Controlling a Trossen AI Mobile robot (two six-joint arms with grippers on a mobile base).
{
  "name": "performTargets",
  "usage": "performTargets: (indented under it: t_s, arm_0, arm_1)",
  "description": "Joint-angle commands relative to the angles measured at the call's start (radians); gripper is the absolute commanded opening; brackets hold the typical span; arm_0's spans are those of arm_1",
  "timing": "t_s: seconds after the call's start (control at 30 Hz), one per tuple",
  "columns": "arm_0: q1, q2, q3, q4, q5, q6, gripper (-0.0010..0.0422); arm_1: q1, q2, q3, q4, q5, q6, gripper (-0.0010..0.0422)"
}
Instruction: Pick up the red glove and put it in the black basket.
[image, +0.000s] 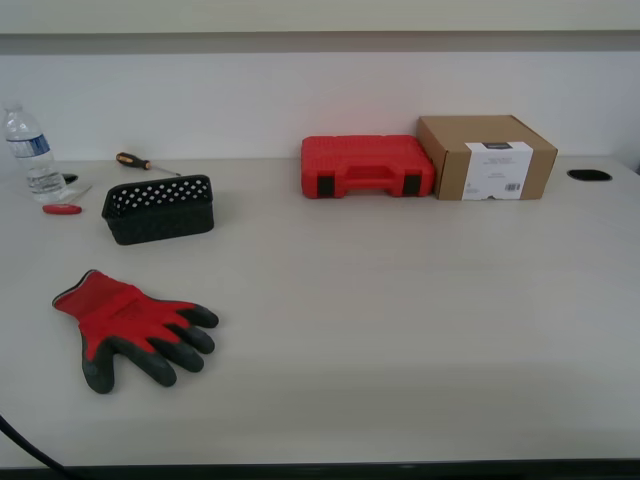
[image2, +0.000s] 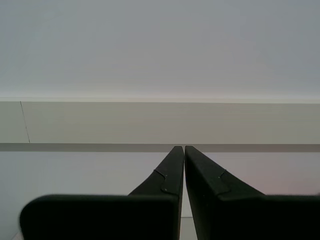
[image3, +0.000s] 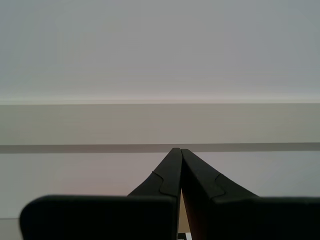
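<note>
Jaws: my first gripper and my second gripper are each seen with tips pressed together on nothing, aimed at the wall; neither is seen in the exterior view.

Pale grey table: bears all items.
Red plastic tool case and brown cardboard box: at the back, side by side.
Red knit glove with dark rubber-coated fingers: flat, near the front edge, on the exterior view's left.
Small black perforated plastic basket: behind the glove, apart from it.
Clear water bottle; orange-handled screwdriver.

Step in hand, judged: the approach. Jaws are best opened wide before descent, and the bunched red cuff or palm pinched rather than a single finger.
</note>
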Motion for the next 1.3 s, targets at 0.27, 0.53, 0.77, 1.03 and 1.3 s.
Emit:
performTargets:
  t_s: [0.27, 0.53, 0.77, 1.03, 1.3]
  arm_0:
    - [0.0, 0.0, 0.001, 0.002, 0.0, 0.003, 0.0]
    - [0.0, 0.0, 0.001, 0.002, 0.0, 0.003, 0.0]
    - [0.0, 0.0, 0.001, 0.002, 0.0, 0.003, 0.0]
    - [0.0, 0.0, 0.001, 0.002, 0.0, 0.003, 0.0]
    - [0.0, 0.0, 0.001, 0.002, 0.0, 0.003, 0.0]
  arm_1:
    - [0.0, 0.0, 0.0, 0.003, 0.002, -0.001, 0.0]
    - [0.0, 0.0, 0.0, 0.004, 0.002, -0.001, 0.0]
    - [0.0, 0.0, 0.002, -0.002, 0.002, -0.007, 0.0]
    - [0.0, 0.0, -0.008, -0.317, 0.002, 0.0, 0.0]
    - [-0.001, 0.0, -0.124, -0.386, 0.002, -0.054, 0.0111]
